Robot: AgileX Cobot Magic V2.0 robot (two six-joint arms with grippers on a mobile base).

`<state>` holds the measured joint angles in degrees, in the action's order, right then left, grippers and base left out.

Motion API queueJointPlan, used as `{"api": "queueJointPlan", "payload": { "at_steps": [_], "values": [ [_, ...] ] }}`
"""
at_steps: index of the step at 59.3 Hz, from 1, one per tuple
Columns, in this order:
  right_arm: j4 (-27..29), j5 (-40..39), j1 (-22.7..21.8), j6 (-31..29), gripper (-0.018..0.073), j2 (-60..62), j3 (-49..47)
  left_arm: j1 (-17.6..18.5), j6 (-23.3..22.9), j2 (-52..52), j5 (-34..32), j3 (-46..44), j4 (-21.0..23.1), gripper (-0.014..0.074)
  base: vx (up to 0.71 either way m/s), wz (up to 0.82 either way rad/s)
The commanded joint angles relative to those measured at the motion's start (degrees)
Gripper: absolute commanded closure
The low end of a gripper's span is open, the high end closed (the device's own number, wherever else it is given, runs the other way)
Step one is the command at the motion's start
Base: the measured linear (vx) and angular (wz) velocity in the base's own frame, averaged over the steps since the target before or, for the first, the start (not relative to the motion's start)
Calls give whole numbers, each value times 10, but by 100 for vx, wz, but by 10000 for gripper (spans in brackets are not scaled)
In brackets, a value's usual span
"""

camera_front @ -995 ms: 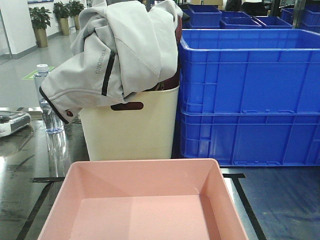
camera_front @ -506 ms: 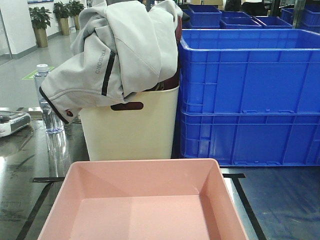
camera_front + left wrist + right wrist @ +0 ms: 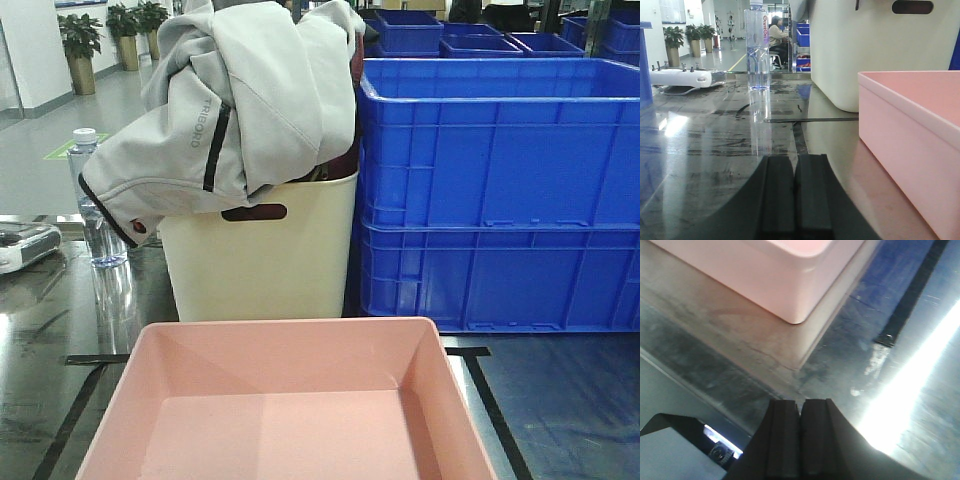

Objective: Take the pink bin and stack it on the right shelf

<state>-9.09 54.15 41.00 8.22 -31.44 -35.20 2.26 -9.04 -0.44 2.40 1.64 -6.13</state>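
A: Facing front, where is the pink bin (image 3: 290,400)?
B: On the dark bench (image 3: 560,400), before a cream bin (image 3: 260,265) and blue crates (image 3: 500,190).
A: Left wrist view?
B: Left hand (image 3: 794,200) fully closed, empty, beside the bin's wall.
A: Right wrist view?
B: Right hand (image 3: 800,440) closed, empty, near the bin's corner.

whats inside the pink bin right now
The pink bin looks empty: bare floor and inner walls. Its nearest part runs below the frame edge, so that strip is unseen.

Grey polished floor (image 3: 40,150), potted plants (image 3: 80,45) by white wall (image 3: 30,50)
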Motion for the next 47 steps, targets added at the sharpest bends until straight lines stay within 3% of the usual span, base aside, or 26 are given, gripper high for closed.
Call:
{"api": "queueJointPlan", "payload": {
  "at_steps": [1,13,23,32,47],
  "values": [
    [-6,-43,-49,-14,568,10,-16,0,-3,-11,-50,8,0,602,0,0],
    [85,-165,-234,-201,568,99,16,0,-3,-11,-50,8,0,602,0,0],
    [104,-375,-353,-219,568,210,165,0,-3,-11,-50,8,0,602,0,0],
    [104,-494,-395,-212,568,302,279,0,-3,-11,-50,8,0,602,0,0],
    [112,-567,-424,-209,568,322,361,0,-3,-11,-50,8,0,602,0,0]
  ]
}}
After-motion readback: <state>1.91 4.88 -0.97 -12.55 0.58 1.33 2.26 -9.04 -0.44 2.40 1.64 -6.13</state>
